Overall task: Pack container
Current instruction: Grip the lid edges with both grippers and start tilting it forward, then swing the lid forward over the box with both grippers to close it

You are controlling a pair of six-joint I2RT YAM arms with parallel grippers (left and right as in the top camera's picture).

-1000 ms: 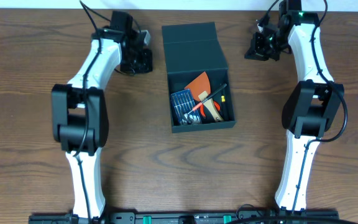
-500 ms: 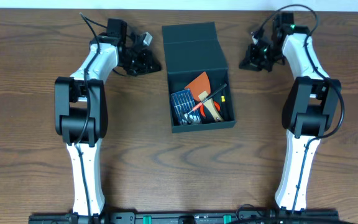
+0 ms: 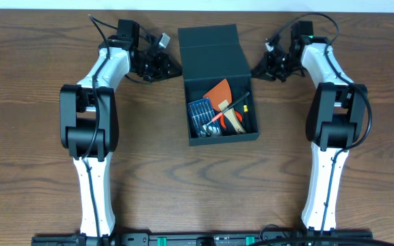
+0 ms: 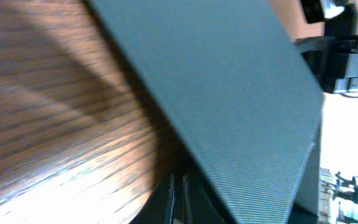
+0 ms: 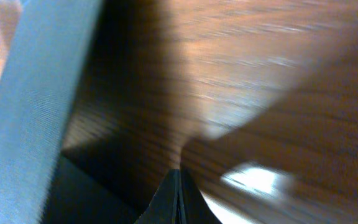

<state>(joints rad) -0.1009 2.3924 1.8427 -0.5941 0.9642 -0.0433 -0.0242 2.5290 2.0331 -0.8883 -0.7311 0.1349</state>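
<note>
While the container (image 3: pixel 224 137) is sitting at the middle of the wooden table (image 3: pixel 19 137), its hinged lid flap (image 3: pixel 211 51) is lying folded back on the far side and the box is standing open. Inside, 1 orange sheet (image 3: pixel 218 89), 1 blue ribbed panel (image 3: pixel 200 109), 1 red-handled tool (image 3: pixel 219 117) and 1 black rod with a yellow tip (image 3: pixel 242 102) are lying piled together; the smaller items beneath them are too small to identify. The left gripper (image 3: pixel 175 71) is sitting just beside the left edge of the lid flap, and the right gripper (image 3: pixel 256 72) just beside its right edge; whether either is touching the flap cannot be told from overhead. Both wrist views are blurred. In the left wrist view, the fingertips (image 4: pixel 163 208) are pressing together at the bottom edge, holding nothing, with the teal flap crossing the middle and right of the frame. In the right wrist view, the fingertips (image 5: pixel 166 208) are likewise closed on nothing, and the container wall is cut off at the left.
</note>
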